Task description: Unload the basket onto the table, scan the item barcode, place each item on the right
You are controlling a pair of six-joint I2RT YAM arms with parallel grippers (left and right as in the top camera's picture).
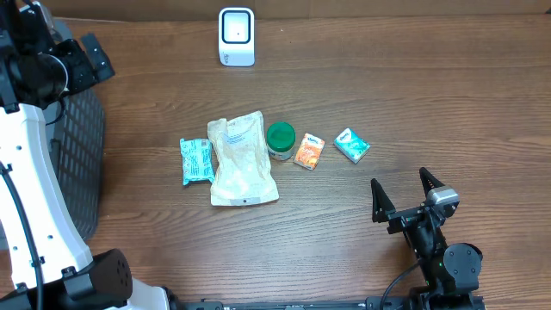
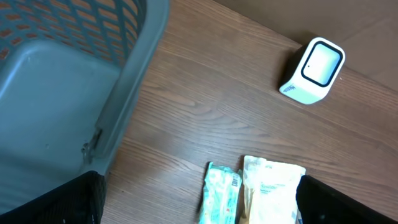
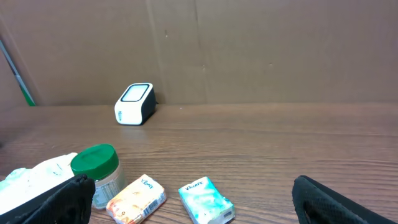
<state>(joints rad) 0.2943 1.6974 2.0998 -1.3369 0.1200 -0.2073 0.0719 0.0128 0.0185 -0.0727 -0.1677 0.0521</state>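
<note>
My left gripper (image 2: 199, 180) and right gripper (image 1: 399, 179) hang wide and empty, items (image 1: 245, 159) lined up on the desk (image 1: 430, 86) within reach of the scanner (image 1: 236, 36).

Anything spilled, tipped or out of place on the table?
Nothing stands out. The scanner stands upright, the green-lidded jar is upright and capped, the wipes pack, orange pack and teal pack lie flat. Only the white pouch looks wrinkled.
</note>
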